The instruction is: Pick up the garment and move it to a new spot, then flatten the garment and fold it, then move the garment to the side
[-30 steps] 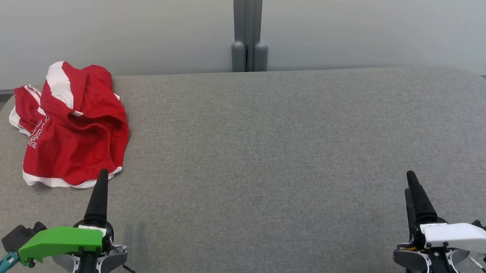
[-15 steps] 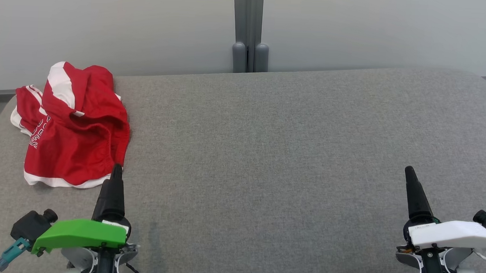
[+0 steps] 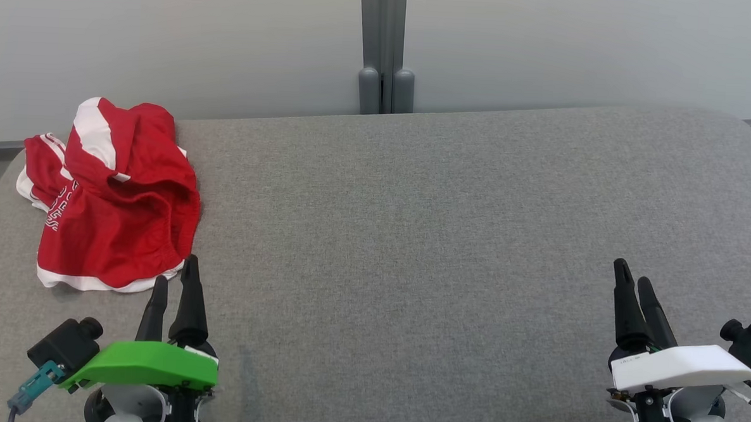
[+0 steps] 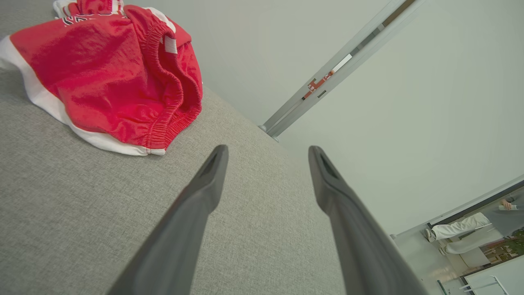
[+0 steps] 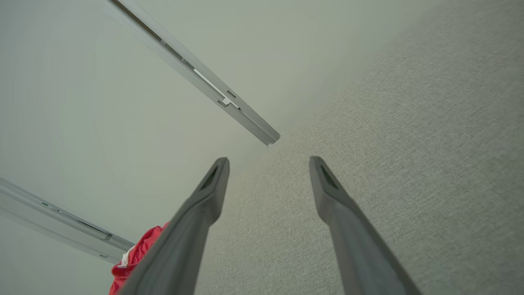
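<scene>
A crumpled red garment (image 3: 112, 206) with white trim is seen lying at the far left corner of a grey fabric-covered bench (image 3: 412, 238). The left gripper (image 3: 175, 271) is held just beside the garment's near hem, apart from it, with its two dark fingers spread and empty. The right gripper (image 3: 632, 273) is placed well apart at the near right, fingers likewise parted, nothing held.

A red garment (image 3: 112, 206) with white trim and white lettering is seen crumpled in a loose heap at the far left corner of the grey surface (image 3: 412, 238). Its gathered elastic waistband is turned toward the surface's middle, and a white-edged hem is spread along the near side.
</scene>
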Controlling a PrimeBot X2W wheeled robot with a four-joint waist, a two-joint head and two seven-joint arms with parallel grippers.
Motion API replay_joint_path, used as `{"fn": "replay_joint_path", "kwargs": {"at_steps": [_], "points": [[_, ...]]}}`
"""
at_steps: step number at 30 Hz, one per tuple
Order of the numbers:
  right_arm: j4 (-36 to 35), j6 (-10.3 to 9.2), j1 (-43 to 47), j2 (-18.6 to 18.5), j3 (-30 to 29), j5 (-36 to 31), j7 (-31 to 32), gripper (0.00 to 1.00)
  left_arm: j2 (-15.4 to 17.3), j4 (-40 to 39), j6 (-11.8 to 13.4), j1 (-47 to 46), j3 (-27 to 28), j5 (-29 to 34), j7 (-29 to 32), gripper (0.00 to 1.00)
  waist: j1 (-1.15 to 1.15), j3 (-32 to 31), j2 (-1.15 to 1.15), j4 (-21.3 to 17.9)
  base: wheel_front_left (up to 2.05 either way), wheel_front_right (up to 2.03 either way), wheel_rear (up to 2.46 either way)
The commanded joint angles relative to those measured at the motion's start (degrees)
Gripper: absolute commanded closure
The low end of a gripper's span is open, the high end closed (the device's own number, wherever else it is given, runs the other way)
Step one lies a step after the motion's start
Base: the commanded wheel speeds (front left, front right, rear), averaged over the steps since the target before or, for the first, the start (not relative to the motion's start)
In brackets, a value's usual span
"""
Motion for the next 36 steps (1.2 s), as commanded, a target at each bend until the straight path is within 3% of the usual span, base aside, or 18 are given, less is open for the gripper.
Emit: {"fn": "replay_joint_path", "kwargs": {"at_steps": [1, 15, 36], "points": [[-1.04, 0.15, -0.09, -0.35, 0.31, -2.22, -0.67, 0.00, 0.41, -0.40, 0.41, 0.39, -0.30, 2.43, -0.68, 0.00, 0.00, -0.02, 0.00, -0.01, 0.00, 0.00, 0.00], [-0.51, 0.16, 0.68, -0.40, 1.04, -12.76, -2.88, 0.00, 0.49, 1.16, 1.65, 1.34, -1.86, 12.88, -2.95, 0.00, 0.00, -0.13, 0.00, 0.06, 0.00, 0.00, 0.00], [2.94, 0.17, -0.12, -0.46, 2.35, -27.00, -5.84, 0.00, 0.58, 4.21, 3.62, 1.36, -4.07, 23.39, -5.90, 0.00, 0.00, -0.04, 0.00, 0.26, 0.00, 0.00, 0.00]]}}
